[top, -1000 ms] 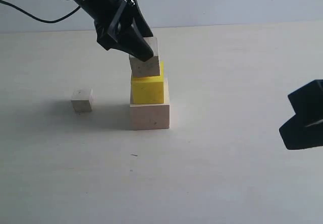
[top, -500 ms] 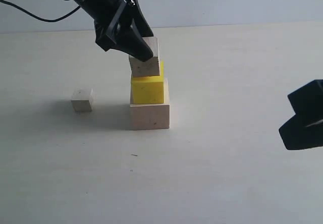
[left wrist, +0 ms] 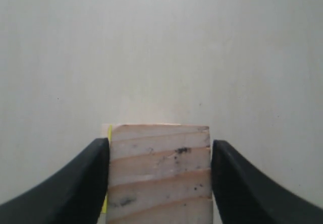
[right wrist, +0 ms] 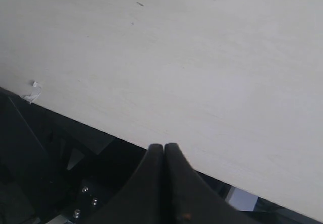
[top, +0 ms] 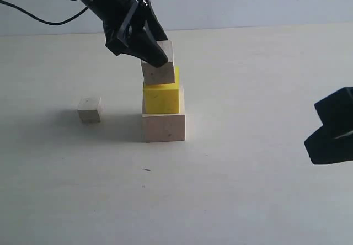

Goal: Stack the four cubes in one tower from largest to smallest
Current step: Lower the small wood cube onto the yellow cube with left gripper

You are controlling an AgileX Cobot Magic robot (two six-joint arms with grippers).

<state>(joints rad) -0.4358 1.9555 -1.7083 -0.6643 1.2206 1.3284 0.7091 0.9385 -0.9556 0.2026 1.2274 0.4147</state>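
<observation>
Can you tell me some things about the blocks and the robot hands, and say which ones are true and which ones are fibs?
The yellow cube sits on the big wooden cube. True.
The smallest cube sits on the yellow cube. False: it sits alone on the table, apart from the stack.
The left gripper has its fingers around a smaller wooden cube. True.
The right gripper is wide open. False: it is shut and holds nothing.

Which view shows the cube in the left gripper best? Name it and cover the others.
Left wrist view: the held cube fills the left gripper, grain clear. The exterior view shows it tilted atop the yellow cube, partly hidden by the gripper. The right wrist view misses it.
</observation>
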